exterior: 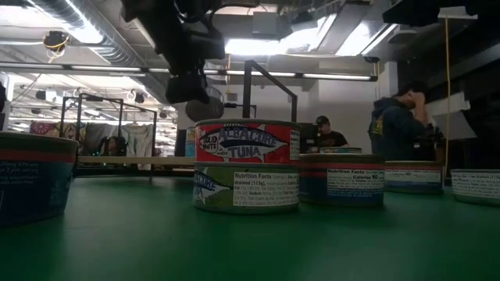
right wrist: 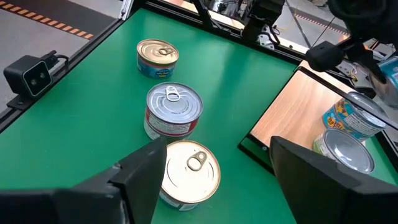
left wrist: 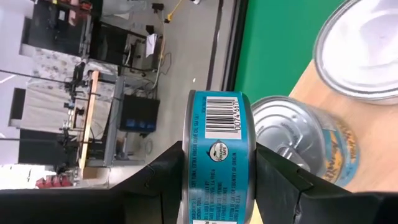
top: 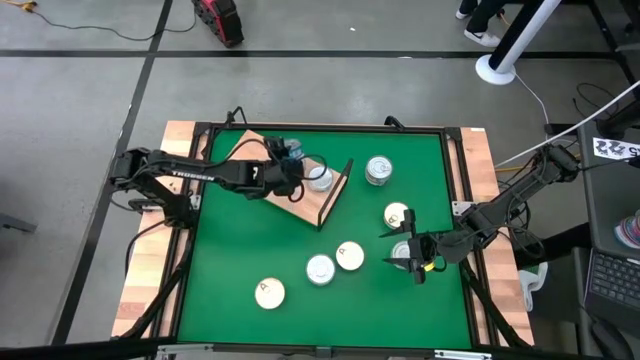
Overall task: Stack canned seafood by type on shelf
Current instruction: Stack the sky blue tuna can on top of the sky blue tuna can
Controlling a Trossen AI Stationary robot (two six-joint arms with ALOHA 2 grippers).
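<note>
Overhead, we find the left gripper (top: pixel 291 152) reaching across the shelf (top: pixel 272 190), a light-brown board lying at an angle on the far left part of the green table (top: pixel 240 260), its black wire frame end (top: pixel 335 190) toward the middle. In the left wrist view its jaws are clamped on a teal-labelled tin (left wrist: pixel 216 155), held on edge with the barcode facing the camera. Just beyond it on the board sit a silver-topped can with a blue and yellow label (left wrist: pixel 311 143) and another silver-topped can (left wrist: pixel 360 50). The right gripper (top: pixel 410 252) hangs over the near right part of the table with its jaws spread wide and nothing between them; a can (top: pixel 402 251) lies right by it. The right wrist view looks out over a cream-topped tin (right wrist: pixel 189 171), a silver-topped tin with a red label (right wrist: pixel 174 111) just beyond it, and a gold-topped tin (right wrist: pixel 158 58) farther off. From above we also count loose cans on the mat: one tall stack (top: pixel 378 170) beside the frame end, two (top: pixel 397 214) nearer the right gripper, a touching pair (top: pixel 334 263) and a single one (top: pixel 269 293) toward the near edge. At table height, a red "Albacore Tuna" tin (exterior: pixel 246 143) rests on a green-labelled one (exterior: pixel 246 187).
</note>
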